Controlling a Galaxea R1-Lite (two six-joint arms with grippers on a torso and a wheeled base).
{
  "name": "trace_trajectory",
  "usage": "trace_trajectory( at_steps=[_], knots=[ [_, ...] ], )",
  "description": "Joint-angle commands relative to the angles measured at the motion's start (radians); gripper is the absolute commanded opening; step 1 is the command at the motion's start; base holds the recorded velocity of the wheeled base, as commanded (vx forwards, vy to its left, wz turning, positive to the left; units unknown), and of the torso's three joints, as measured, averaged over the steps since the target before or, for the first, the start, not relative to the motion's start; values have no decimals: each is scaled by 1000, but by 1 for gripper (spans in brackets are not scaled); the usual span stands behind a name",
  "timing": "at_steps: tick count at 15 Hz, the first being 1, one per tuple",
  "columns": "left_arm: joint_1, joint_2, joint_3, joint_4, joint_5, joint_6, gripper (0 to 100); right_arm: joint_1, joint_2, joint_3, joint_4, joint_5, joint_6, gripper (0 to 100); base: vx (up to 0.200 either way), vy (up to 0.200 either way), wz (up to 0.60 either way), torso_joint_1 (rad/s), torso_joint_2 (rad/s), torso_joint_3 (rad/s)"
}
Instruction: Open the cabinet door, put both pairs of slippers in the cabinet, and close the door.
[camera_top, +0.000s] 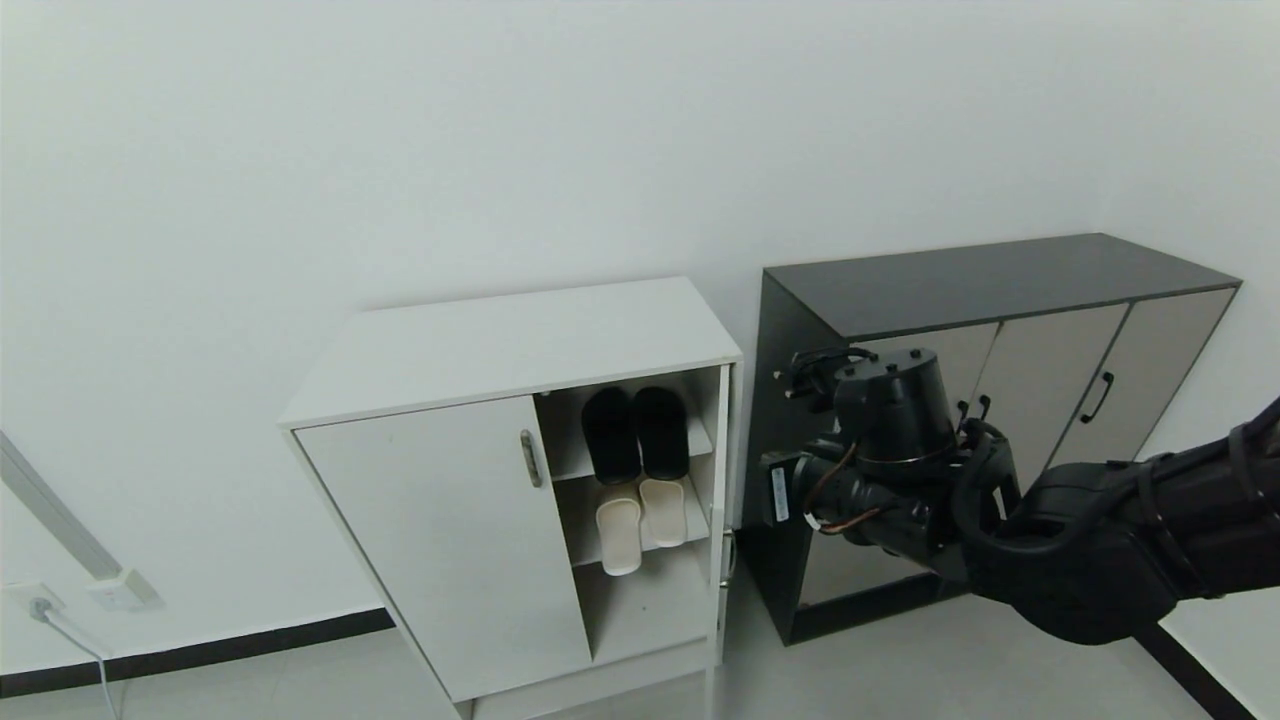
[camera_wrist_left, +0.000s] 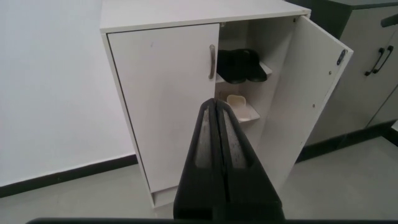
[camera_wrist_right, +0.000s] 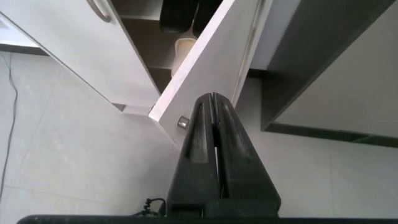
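Both pairs lie in the cabinet (camera_top: 520, 345): black slippers (camera_top: 636, 433) on the upper shelf, cream slippers (camera_top: 640, 520) on the shelf below. We judge only closing remains. Our right hand (camera_wrist_right: 213, 98), fingers together, sits near the open door (camera_wrist_right: 205, 62) on the cabinet's right and must swing it leftward. Our left hand (camera_wrist_left: 216, 102) is together too.

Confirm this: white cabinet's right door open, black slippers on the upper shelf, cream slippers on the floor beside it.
Not the floor: the cream slippers lie inside the white cabinet, on the shelf just below the black slippers, as the head view shows. The rest holds: right door open.
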Motion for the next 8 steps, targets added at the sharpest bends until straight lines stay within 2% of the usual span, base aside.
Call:
trace_trajectory(
  at_steps=[1, 4, 8],
  knots=[
    [1, 1, 0, 0, -1, 0, 0, 0, -6, 0, -1, 4, 0, 0, 0, 0, 600, 2, 2, 2],
    [1, 1, 0, 0, 1, 0, 0, 0, -7, 0, -4, 7, 0, 0, 0, 0, 600, 6, 2, -1],
    [1, 0, 0, 0, 1, 0, 0, -9, -24, 17, -4, 45, -1, 0, 0, 0, 0, 0, 0, 0]
  ],
)
